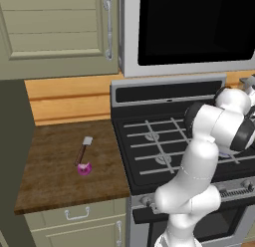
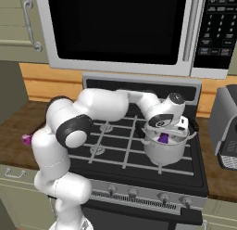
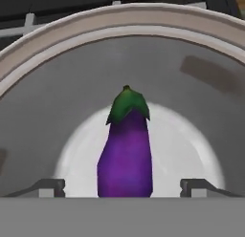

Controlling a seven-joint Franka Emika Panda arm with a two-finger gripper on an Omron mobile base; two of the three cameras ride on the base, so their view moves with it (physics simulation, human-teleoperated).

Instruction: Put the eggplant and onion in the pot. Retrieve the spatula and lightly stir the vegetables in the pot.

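Inside the pot (image 3: 57,45), the eggplant (image 3: 125,155) between spread fingers (image 3: 48,187).

Pot (image 2: 166,150) sits on the stove (image 2: 115,155), front right burner area, right of the arm's base. Eggplant (image 3: 125,152) is inside the pot, between the gripper (image 3: 122,186) fingertips, which stand apart either side of it without touching; gripper hangs over the pot mouth. Counter (image 1: 55,161) lies left of the stove. On it: spatula (image 1: 83,150) near the middle, blade end toward the back wall, handle toward the front; onion (image 1: 84,168) just at the handle end, in front of it. Microwave (image 2: 120,29) hangs above the stove. Cabinet (image 1: 60,32) is above the counter, left of the microwave.
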